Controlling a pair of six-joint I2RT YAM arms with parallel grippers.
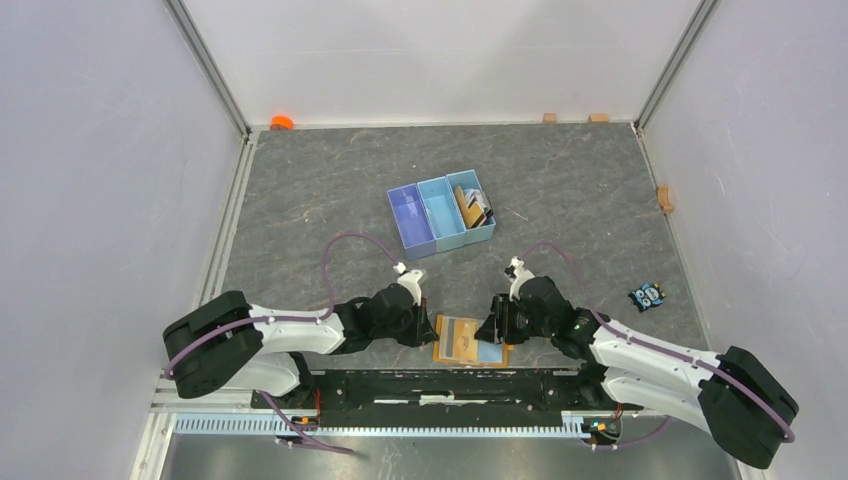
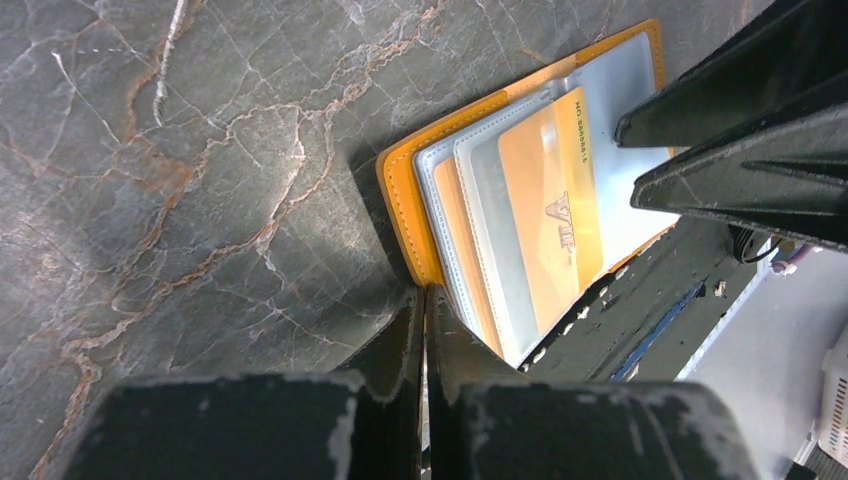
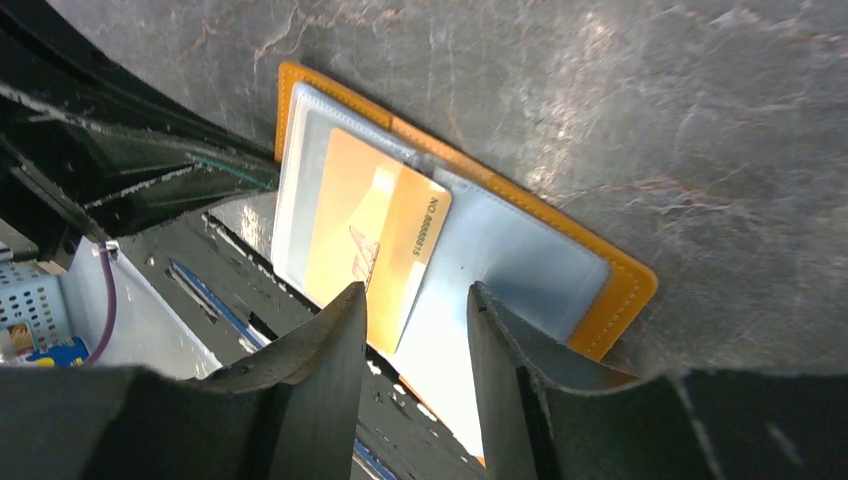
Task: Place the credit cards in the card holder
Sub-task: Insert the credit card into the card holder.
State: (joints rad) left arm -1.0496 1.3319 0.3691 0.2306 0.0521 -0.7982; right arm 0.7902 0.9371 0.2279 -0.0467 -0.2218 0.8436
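Note:
The card holder (image 1: 470,341) lies open at the table's near edge, orange-tan outside with clear and light-blue sleeves inside (image 2: 405,200) (image 3: 620,290). A gold-yellow credit card (image 2: 560,180) (image 3: 385,235) sits partly inside a clear sleeve, one end sticking out. My left gripper (image 1: 425,325) (image 2: 424,292) is shut, its tips meeting at the holder's left edge. My right gripper (image 1: 496,325) (image 3: 415,300) is open just above the holder's right half, with nothing between its fingers. More credit cards (image 1: 473,207) stand in the tray's right compartment.
A blue three-compartment tray (image 1: 410,215) stands mid-table behind the arms. To the right lies a small black-and-blue gadget (image 1: 648,296). Small wooden blocks (image 1: 665,198) line the right and back edges, and an orange object (image 1: 281,122) sits at the back left corner.

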